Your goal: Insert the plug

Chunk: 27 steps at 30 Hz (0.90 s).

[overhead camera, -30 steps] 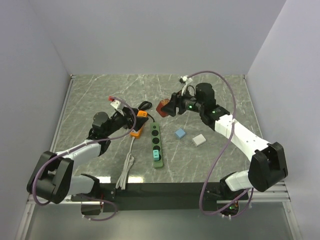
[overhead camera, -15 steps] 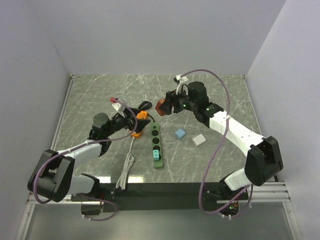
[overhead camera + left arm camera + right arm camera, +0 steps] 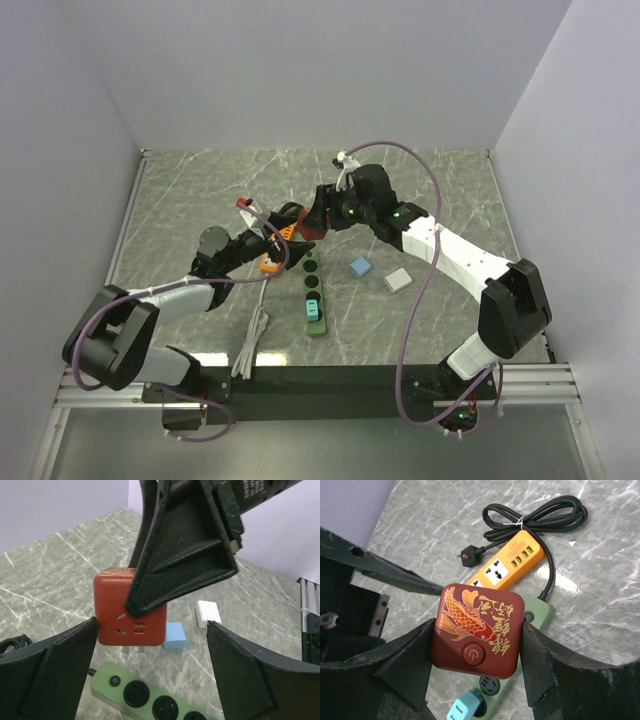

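Red cube plug [image 3: 479, 630], held in right pincer [image 3: 477, 655], has moved toward left pincer for handover; left pincer [image 3: 152, 675] wide.

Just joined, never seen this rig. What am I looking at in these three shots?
These are two small robot arms bolted to the near edge of a marble-look table. The wide picture comes from a fixed camera above and behind them, with the left arm on the left and the right arm on the right. The other two pictures come from cameras on the wrists, so the black wedges at their edges are each arm's own fingers.

The right gripper is shut on a red cube adapter with a fish print and a power button. The left gripper is open and holds nothing, facing that cube.

On the table lie a green power strip with a teal plug in it, an orange power strip with a white cord, a blue block and a white block.
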Each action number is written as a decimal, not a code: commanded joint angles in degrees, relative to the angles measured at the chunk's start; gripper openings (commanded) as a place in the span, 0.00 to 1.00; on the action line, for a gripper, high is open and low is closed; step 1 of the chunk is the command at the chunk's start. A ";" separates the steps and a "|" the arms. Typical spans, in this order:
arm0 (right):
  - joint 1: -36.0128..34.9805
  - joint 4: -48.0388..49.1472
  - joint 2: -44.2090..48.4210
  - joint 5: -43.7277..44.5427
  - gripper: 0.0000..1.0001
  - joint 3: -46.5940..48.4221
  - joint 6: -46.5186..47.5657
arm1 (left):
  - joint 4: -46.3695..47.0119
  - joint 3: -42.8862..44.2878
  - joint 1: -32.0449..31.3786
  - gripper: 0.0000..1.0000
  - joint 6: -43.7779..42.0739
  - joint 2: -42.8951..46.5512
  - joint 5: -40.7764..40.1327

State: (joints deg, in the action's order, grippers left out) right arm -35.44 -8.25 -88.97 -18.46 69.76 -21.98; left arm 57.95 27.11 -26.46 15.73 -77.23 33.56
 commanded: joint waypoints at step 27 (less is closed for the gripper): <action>1.51 3.33 5.02 -9.23 0.91 3.89 -0.18 | 11.13 7.69 0.79 0.00 1.14 -12.50 19.41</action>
State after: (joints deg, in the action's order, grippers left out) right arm -35.05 -8.19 -88.77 -24.69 69.76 -24.71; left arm 66.24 32.62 -26.15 15.75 -88.92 40.10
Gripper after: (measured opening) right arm 0.767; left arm 0.645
